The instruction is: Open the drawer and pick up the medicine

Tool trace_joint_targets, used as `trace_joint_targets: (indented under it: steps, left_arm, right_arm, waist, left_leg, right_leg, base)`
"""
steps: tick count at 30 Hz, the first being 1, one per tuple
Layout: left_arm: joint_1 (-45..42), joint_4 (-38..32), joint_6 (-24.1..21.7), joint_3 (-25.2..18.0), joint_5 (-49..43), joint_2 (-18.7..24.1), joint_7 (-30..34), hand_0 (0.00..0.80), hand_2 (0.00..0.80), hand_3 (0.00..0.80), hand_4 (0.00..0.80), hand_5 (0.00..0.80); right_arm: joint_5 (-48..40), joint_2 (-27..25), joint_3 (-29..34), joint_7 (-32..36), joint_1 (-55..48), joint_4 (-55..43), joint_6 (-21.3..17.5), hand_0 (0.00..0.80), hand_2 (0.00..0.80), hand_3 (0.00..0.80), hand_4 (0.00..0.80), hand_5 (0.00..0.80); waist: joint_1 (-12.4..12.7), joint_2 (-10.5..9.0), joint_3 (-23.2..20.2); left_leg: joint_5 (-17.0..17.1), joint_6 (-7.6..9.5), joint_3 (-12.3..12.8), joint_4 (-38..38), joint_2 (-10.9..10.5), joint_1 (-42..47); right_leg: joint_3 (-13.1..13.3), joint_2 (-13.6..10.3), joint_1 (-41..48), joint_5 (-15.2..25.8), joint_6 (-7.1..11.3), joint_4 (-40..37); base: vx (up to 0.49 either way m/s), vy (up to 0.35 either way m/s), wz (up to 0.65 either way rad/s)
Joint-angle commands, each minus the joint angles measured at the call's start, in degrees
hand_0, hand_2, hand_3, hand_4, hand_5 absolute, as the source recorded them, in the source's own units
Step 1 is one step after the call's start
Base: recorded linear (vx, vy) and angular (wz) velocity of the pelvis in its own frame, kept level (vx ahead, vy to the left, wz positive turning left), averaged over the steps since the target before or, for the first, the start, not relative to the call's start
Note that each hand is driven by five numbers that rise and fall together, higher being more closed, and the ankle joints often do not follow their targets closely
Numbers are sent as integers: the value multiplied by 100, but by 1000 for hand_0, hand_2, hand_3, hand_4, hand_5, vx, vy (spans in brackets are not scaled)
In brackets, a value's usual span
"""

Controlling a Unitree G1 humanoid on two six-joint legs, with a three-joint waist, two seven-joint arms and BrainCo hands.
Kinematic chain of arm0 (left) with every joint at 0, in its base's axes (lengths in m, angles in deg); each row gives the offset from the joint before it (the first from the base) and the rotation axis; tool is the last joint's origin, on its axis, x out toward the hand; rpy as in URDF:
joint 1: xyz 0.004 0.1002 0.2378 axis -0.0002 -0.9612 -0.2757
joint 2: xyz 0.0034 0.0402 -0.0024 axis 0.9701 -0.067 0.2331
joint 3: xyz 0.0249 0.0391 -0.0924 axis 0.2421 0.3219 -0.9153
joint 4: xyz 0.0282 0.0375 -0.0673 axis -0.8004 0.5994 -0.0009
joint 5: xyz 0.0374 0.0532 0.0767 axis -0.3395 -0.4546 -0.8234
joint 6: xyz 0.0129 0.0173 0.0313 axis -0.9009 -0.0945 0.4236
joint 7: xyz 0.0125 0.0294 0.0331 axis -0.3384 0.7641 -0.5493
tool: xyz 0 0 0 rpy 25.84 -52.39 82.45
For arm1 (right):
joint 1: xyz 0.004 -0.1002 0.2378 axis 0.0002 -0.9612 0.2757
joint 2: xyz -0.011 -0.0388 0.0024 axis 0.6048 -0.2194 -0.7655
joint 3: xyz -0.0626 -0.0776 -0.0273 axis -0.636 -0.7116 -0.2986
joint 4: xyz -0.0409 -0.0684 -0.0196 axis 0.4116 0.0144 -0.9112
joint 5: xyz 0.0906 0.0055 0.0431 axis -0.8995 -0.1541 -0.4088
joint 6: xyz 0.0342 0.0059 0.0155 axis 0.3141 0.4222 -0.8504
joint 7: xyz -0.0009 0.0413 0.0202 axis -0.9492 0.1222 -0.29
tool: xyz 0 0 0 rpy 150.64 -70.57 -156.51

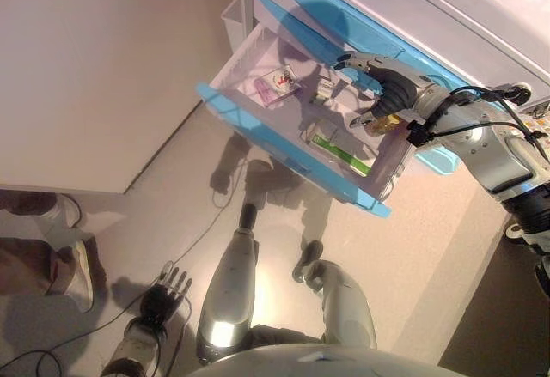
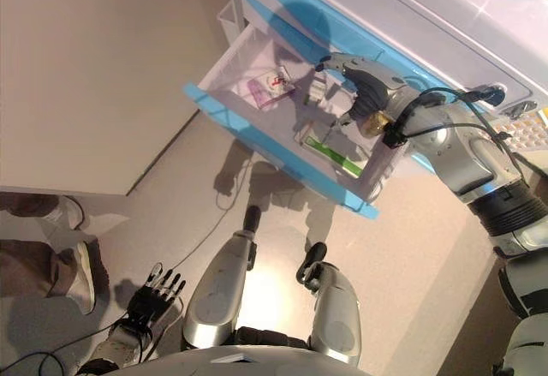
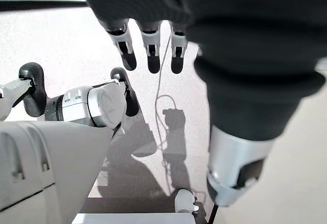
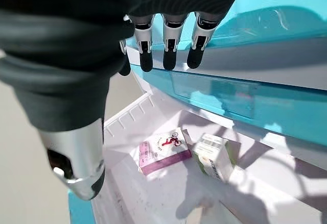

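Right wrist view, pink box (image 4: 164, 151) (untouched), below right hand (image 4: 168, 43)

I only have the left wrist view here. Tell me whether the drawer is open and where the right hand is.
Observer: The drawer is pulled out, and the right hand hovers over it, fingers relaxed, holding nothing.
Operator: List what's inside.
Observer: A pink and white box lies next to a small white and green box; a longer green box sits nearer the drawer's front.
Operator: Report the left hand.
Observer: The left hand hangs low beside the legs, fingers straight, far from the drawer.
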Motion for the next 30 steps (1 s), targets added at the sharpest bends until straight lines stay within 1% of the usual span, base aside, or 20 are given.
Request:
trace_joint_targets:
  steps: [1,3,6,7,13,14,15,23,30]
  left_arm:
    - [-549,-294,54,166,-198,-56,16,0,0,0,0,0]
    - [-568,-329,62,171,-204,-65,5,0,0,0,0,0]
    - [-564,-417,57,206,-218,-71,-31,0,0,0,0,0]
    - [-562,-446,48,209,-230,-67,-31,0,0,0,0,0]
    - [-553,-572,24,271,-190,-37,-101,0,0,0,0,0]
    - [-539,-588,34,274,-173,-21,-122,0,0,0,0,0]
    - [-535,-587,28,282,-167,-13,-116,0,0,0,0,0]
    - [-535,-630,44,284,-186,48,-40,0,0,0,0,0]
    - [-517,-639,-24,341,-178,66,39,0,0,0,0,0]
  right_arm:
    - [168,61,-157,-314,539,-4,-117,0,0,0,0,0]
    - [309,78,-190,-400,559,18,-106,0,0,0,0,0]
    - [909,134,-311,-678,625,152,-39,0,0,0,0,0]
    - [1201,144,-359,-798,662,236,-81,0,0,0,0,0]
    - [2271,122,-805,-1308,973,590,90,0,0,0,0,0]
    - [2621,131,-884,-1414,1021,660,87,0,0,0,0,0]
    - [2778,135,-962,-1482,1073,728,70,0,0,0,0,0]
    - [3379,93,-1627,-1673,1526,922,152,0,0,0,0,0]
    - [3982,111,-1906,-2046,1614,1039,193,0,0,0,0,0]
  waist:
    - [64,122,-224]
    - [79,133,-215]
    - [101,153,-193]
    - [108,160,-181]
    - [177,197,-135]
    - [190,199,-122]
    - [202,197,-112]
    - [310,200,-69]
    - [354,190,-70]
  left_leg:
    - [-706,246,87,451,-276,-75]
    - [-719,254,88,489,-285,-100]
    - [-729,265,101,514,-282,-132]
    - [-730,269,103,527,-281,-150]
    - [-715,296,68,530,-301,-255]
    - [-714,299,58,538,-299,-275]
    - [-716,304,51,538,-305,-285]
    - [-725,329,-6,523,-335,-350]
    - [-749,347,-31,521,-357,-398]
  right_leg:
    - [167,80,-158,494,172,-65]
    - [167,64,-183,494,177,-35]
    - [182,47,-224,509,196,-21]
    - [184,46,-240,515,201,-16]
    - [174,42,-347,544,247,7]
    - [167,35,-369,549,257,22]
    - [167,38,-377,552,261,19]
    - [141,39,-457,553,302,49]
    - [135,49,-511,553,330,57]
  base:
    - [17,33,3]
    - [14,29,6]
    - [4,21,8]
    - [0,0,0]
    - [-9,-1,1]
    - [-27,-10,5]
    - [-19,-11,5]
    - [-2,-1,0]
    - [-6,-6,3]
